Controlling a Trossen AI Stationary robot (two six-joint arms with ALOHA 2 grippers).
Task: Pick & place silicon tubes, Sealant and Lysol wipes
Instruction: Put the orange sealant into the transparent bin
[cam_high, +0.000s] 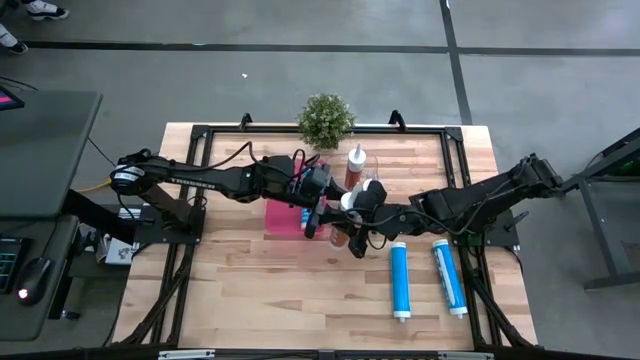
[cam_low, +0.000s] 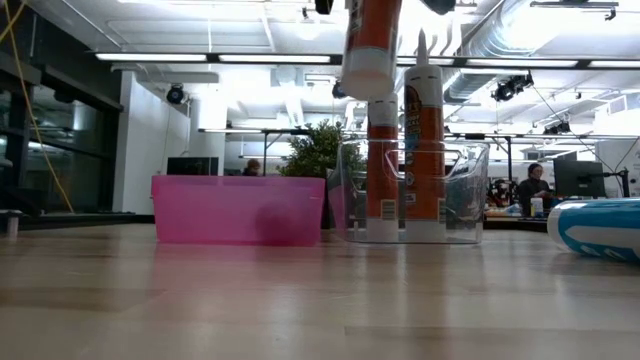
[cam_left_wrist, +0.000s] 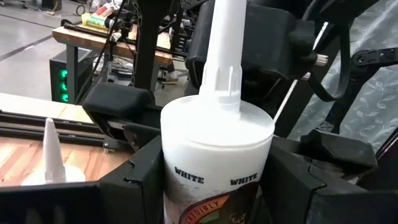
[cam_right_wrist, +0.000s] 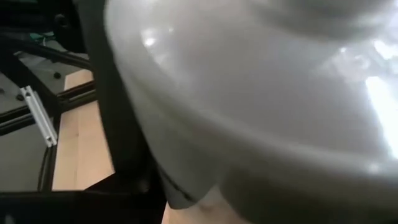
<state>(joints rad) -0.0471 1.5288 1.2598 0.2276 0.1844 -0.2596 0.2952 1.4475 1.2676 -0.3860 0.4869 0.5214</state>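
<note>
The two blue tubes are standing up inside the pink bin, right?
No. The two blue tubes lie flat on the table, away from the pink bin; the high view shows it.

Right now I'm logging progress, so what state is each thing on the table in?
Held sealant tube: upright, gripped by the left pincer, lifted above the clear bin.
Two sealant tubes: standing upright inside the clear bin.
Pink bin: on the table, upright.
Two blue tubes: lying flat on the table.
Right pincer: at the held tube, grip unclear.
</note>
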